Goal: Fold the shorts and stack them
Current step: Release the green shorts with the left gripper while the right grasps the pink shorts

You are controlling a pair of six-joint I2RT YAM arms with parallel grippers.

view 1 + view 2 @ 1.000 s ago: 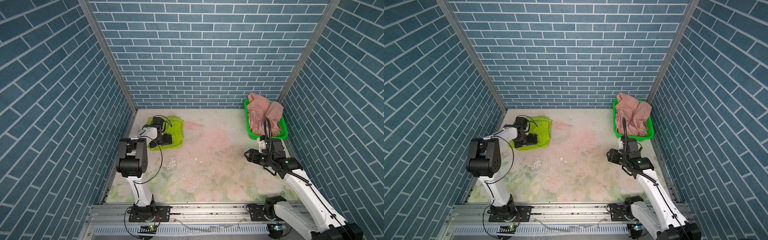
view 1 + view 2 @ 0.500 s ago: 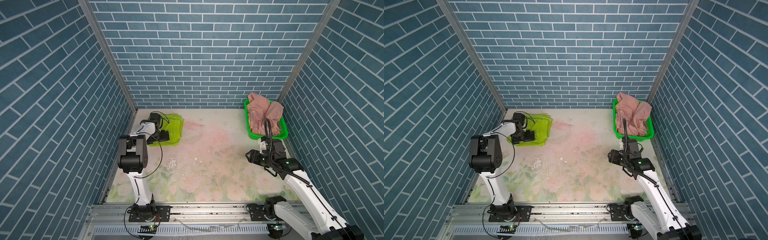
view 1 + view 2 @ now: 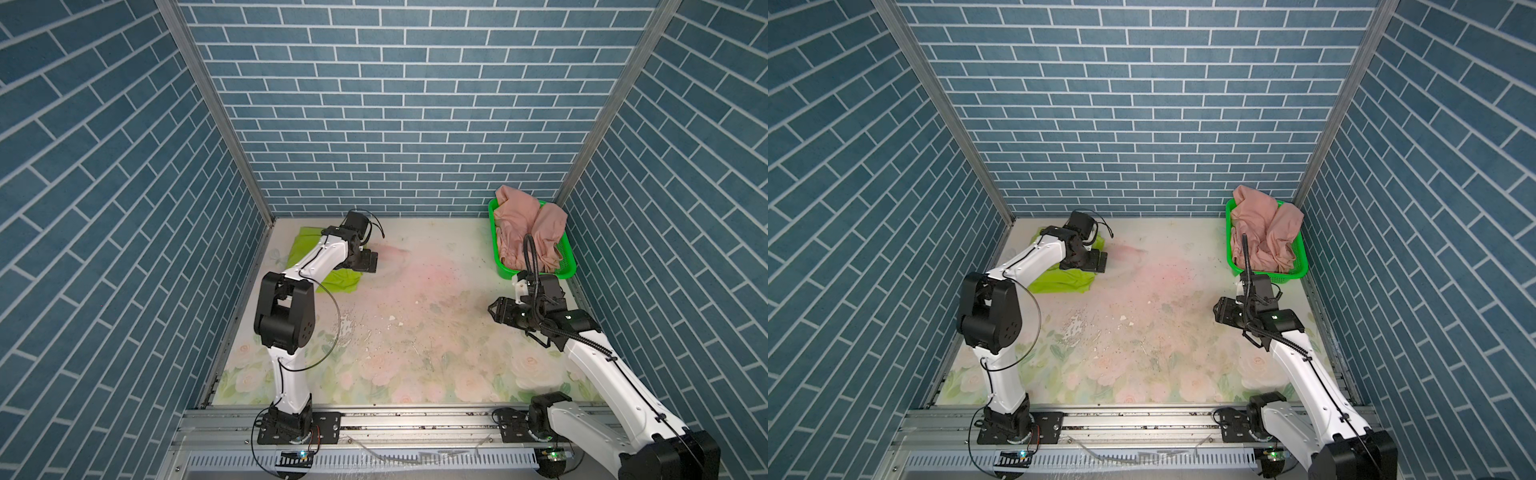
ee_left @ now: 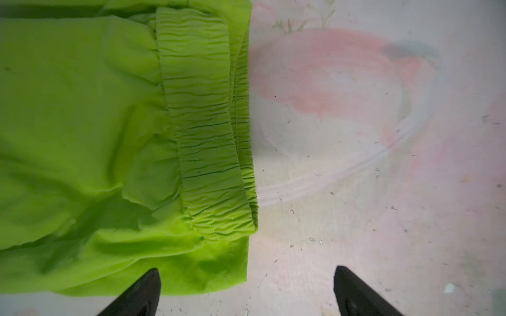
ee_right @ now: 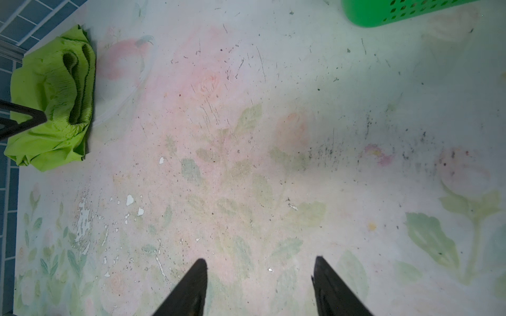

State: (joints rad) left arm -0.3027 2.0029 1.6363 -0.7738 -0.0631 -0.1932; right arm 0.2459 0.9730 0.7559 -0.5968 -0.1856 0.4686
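Note:
The lime-green shorts (image 3: 338, 280) lie folded flat at the far left of the table, in both top views (image 3: 1059, 282). In the left wrist view their gathered waistband (image 4: 208, 136) lies along the fold's edge. My left gripper (image 3: 368, 262) hovers open at the right edge of this fold (image 4: 246, 276), one fingertip (image 4: 147, 287) over the fabric and the other over bare table, holding nothing. The dusty-pink shorts (image 3: 528, 224) sit crumpled in the green basket (image 3: 567, 259). My right gripper (image 3: 494, 309) is open and empty above the table (image 5: 260, 266), in front of the basket.
The perforated green basket (image 3: 1300, 257) stands in the far right corner against the brick-patterned walls; its corner shows in the right wrist view (image 5: 383, 13). The worn floral table surface (image 3: 415, 324) spreads between the arms. A metal rail (image 3: 395, 419) runs along the near edge.
My left gripper has moved from above the middle of the lime-green shorts out to their right edge. The shorts stayed flat. The right arm barely moved.

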